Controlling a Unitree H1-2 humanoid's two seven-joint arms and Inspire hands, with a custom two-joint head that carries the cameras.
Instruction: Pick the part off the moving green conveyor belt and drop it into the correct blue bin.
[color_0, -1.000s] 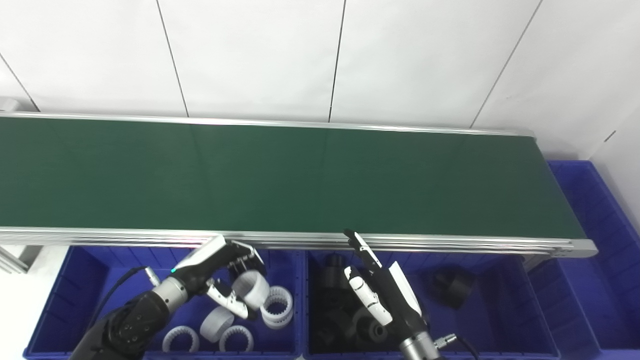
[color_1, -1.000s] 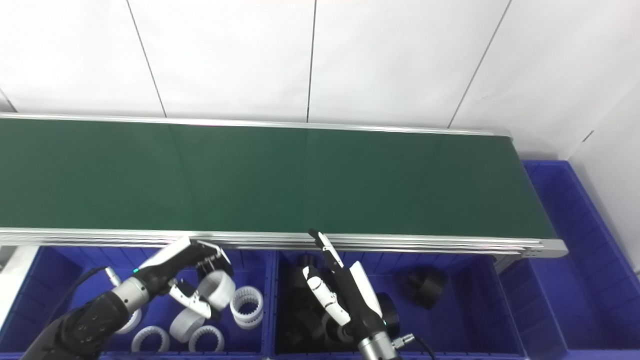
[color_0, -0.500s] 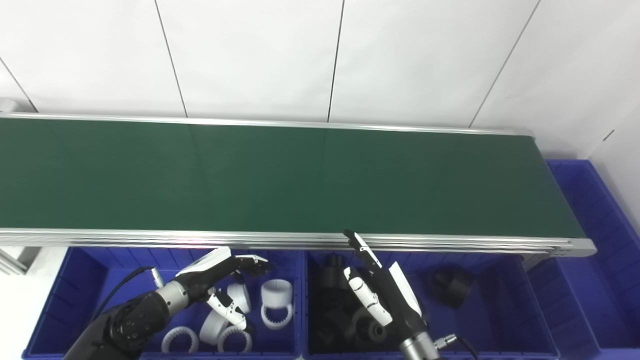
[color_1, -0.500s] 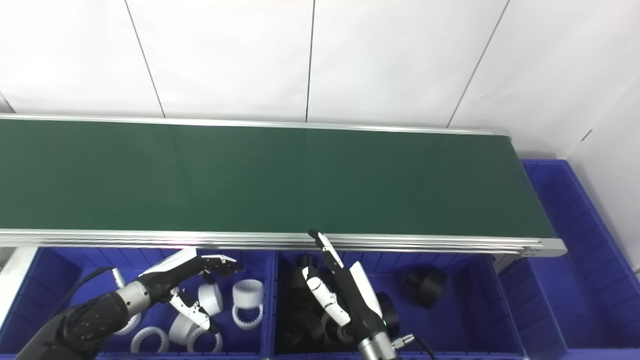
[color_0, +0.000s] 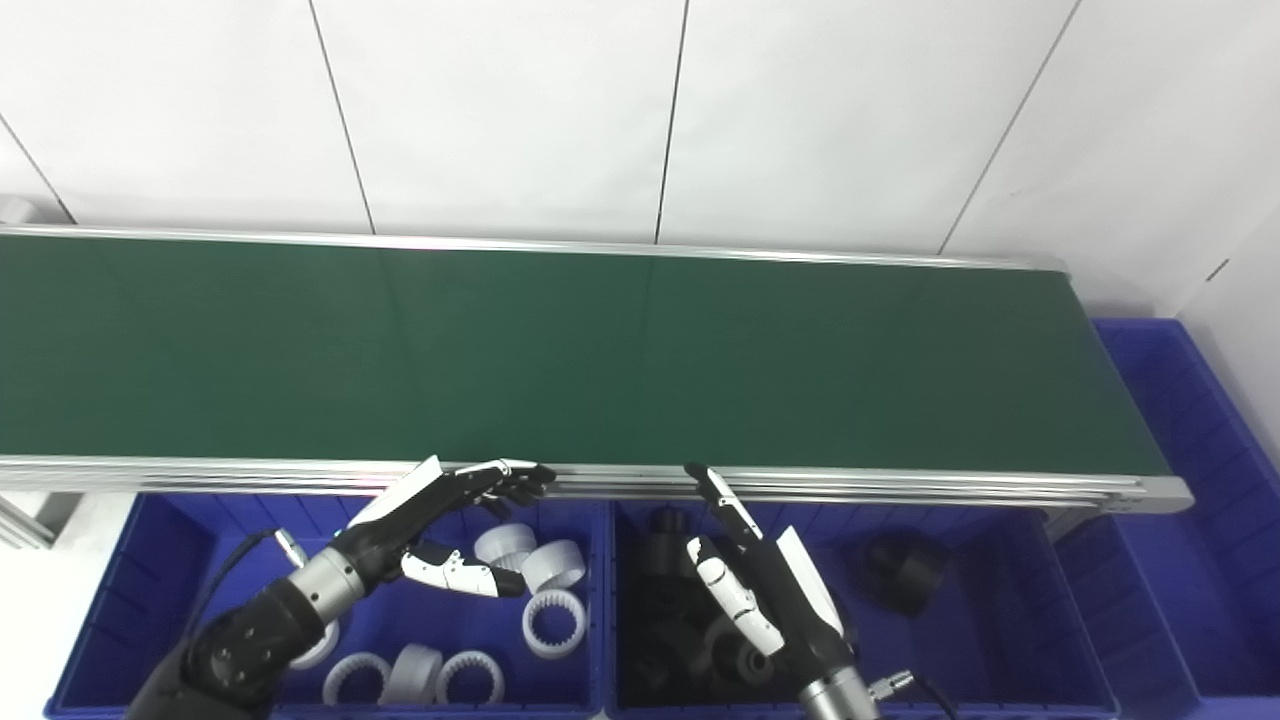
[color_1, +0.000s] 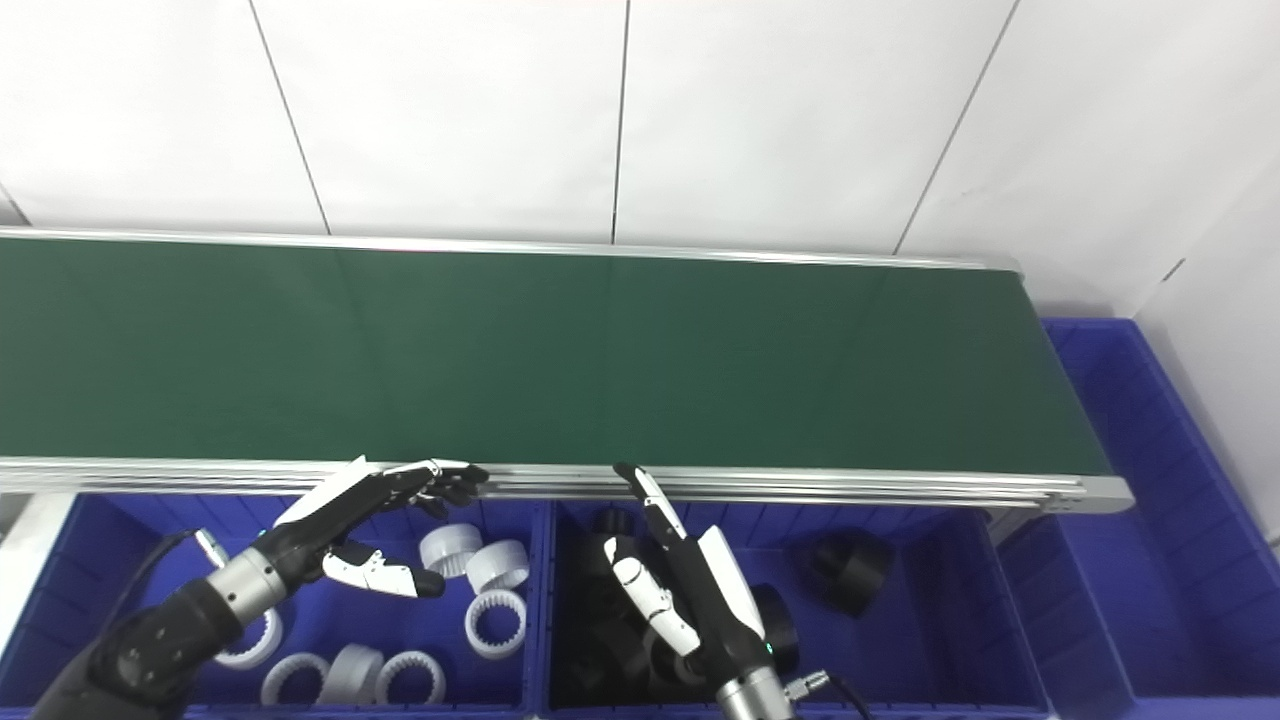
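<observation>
The green conveyor belt (color_0: 600, 350) carries no part in view. My left hand (color_0: 440, 520) is open and empty, fingers spread, over the left blue bin (color_0: 170, 560). That bin holds several white ring parts (color_0: 545, 605); two of them (color_0: 505, 545) lie just under the hand. My right hand (color_0: 755, 580) is open and empty, fingers pointing up toward the belt's near rail, over the middle blue bin (color_0: 1010, 620). That bin holds several black parts (color_0: 905, 572).
The belt's metal rail (color_0: 900, 490) runs just above both bins. Another blue bin (color_0: 1190, 420) stands past the belt's right end. A white panelled wall (color_0: 640, 110) stands behind the belt.
My left hand held a white ring over the left bin, then opened and let it fall among the other rings. The hand has since risen toward the rail. My right hand stayed still.
</observation>
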